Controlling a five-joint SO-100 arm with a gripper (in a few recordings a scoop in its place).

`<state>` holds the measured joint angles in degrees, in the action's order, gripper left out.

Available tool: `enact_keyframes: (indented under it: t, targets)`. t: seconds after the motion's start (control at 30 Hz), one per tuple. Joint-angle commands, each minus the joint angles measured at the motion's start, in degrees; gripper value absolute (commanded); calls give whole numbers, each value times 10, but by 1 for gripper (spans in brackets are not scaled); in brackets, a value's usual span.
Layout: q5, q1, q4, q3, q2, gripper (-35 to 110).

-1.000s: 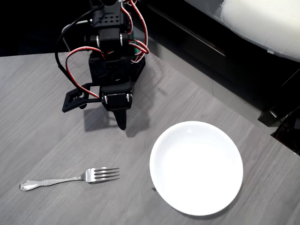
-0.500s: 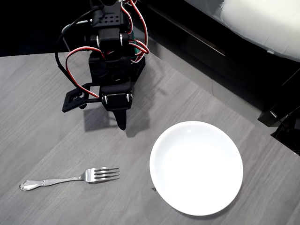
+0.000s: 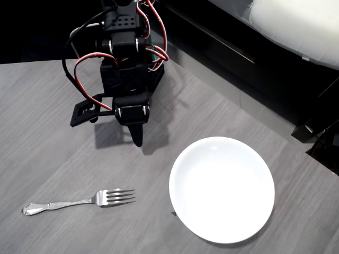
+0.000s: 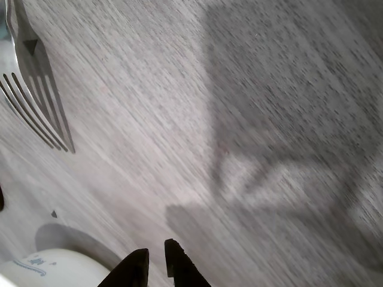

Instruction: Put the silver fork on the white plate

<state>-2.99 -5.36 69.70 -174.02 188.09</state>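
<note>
The silver fork (image 3: 79, 201) lies flat on the grey table at the lower left of the overhead view, tines pointing right toward the white plate (image 3: 221, 189). My gripper (image 3: 137, 138) hangs over bare table above and between them, touching neither. Its jaws are shut with nothing held. In the wrist view the fork's tines (image 4: 36, 101) show at the upper left, the plate's rim (image 4: 54, 268) at the bottom left, and the two dark fingertips (image 4: 154, 256) nearly meet at the bottom edge.
The grey wood-grain table (image 3: 47, 143) ends at a diagonal edge on the upper right, with a dark gap (image 3: 222, 58) and a white surface (image 3: 296, 26) beyond. The arm's base with red cables (image 3: 127, 47) stands at the top.
</note>
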Motion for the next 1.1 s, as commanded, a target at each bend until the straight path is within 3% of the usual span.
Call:
enact_keyframes:
  t: [0.0, 1.07]
  targets:
    - [5, -4, 3, 3, 16, 1]
    - [10, -14, 3, 3, 16, 1]
